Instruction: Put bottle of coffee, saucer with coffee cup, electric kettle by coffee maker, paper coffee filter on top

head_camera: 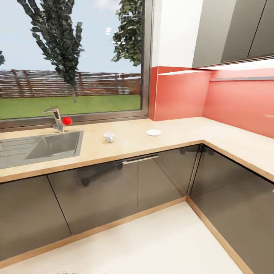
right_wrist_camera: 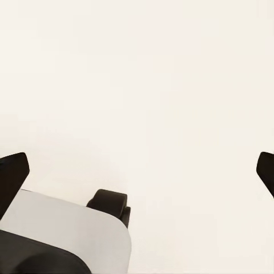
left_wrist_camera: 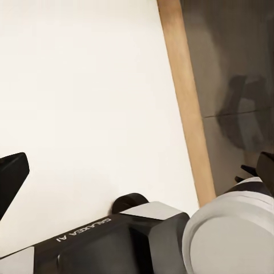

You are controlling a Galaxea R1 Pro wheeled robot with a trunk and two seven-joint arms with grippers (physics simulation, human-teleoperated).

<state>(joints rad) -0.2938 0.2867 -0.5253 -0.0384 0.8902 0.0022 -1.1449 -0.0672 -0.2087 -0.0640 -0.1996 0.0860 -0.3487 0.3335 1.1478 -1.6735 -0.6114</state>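
A small white coffee cup point(head_camera: 109, 137) stands on the beige countertop point(head_camera: 179, 133), just right of the sink. A white saucer point(head_camera: 153, 132) lies flat a little further right, apart from the cup. In the left wrist view my left gripper point(left_wrist_camera: 140, 171) hangs open over the pale floor, its dark fingertips point(left_wrist_camera: 11, 174) wide apart and nothing between them. In the right wrist view my right gripper point(right_wrist_camera: 140, 171) is also open and empty above the floor, one dark fingertip point(right_wrist_camera: 12, 171) at each side.
A steel sink point(head_camera: 53, 146) with a tap point(head_camera: 57, 118) and a red ball point(head_camera: 67, 120) sits at the counter's left. The counter turns a corner along the red backsplash point(head_camera: 236, 102). Dark glossy cabinets point(head_camera: 114, 190) with a handle point(head_camera: 137, 160) run below; grey wall cupboards point(head_camera: 236, 30) hang above.
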